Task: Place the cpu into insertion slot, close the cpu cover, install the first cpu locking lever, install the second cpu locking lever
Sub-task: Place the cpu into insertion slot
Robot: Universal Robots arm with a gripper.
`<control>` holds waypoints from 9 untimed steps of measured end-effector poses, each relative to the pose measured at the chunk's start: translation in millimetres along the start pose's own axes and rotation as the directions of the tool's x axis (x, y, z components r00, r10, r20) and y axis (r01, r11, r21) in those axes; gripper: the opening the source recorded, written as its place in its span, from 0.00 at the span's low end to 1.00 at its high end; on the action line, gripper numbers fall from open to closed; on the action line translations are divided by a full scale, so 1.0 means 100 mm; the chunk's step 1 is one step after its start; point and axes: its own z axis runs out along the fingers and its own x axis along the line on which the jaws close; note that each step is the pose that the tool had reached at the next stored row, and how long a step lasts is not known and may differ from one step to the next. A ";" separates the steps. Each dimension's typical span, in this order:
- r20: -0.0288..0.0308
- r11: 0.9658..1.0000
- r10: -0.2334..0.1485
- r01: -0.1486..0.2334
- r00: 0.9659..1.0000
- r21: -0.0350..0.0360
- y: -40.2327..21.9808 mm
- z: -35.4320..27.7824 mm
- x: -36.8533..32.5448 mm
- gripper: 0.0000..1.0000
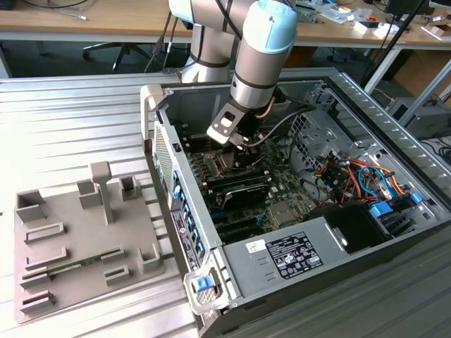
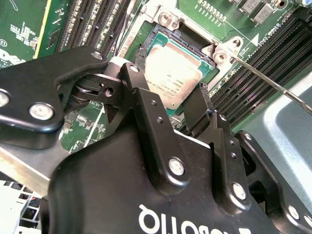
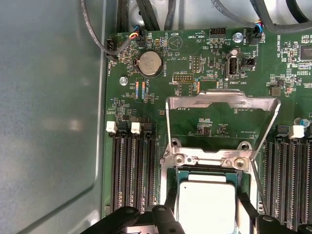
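Arm (image 1: 257,49) of the robot reaches down into an open computer case (image 1: 282,260) that lies on its side on the ribbed metal worktop (image 1: 70,120). On the exterior view's left, just beside the case, sits a grey fixture tray (image 1: 70,232).

Inside the case, the cpu (image 3: 207,204) lies flat within the square socket (image 2: 158,36) on the green motherboard (image 3: 161,97), its dull silver top facing up. The end effector (image 2: 168,90) sits close about the chip in both wrist views. Whether it is grasping the cpu or has released it cannot be told.

The cpu cover (image 3: 224,99) stands raised on its hinge at one edge of the socket, and bare board shows through its square window. A thin metal lever (image 2: 273,87) runs out from a screw post just beside the socket, angled over the black memory slots (image 2: 263,63). A coin battery (image 3: 148,63) sits on the board beyond the raised cover.
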 end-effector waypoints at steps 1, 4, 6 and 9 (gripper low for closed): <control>-0.001 1.000 0.000 0.000 1.000 -0.001 0.001 -0.015 0.002 0.55; 0.001 1.000 0.000 0.000 1.000 0.000 0.001 -0.062 -0.001 0.55; 0.002 1.000 0.013 -0.013 1.000 0.000 0.001 -0.063 -0.001 0.55; 0.002 1.000 0.026 -0.026 1.000 0.000 0.000 -0.047 -0.002 0.55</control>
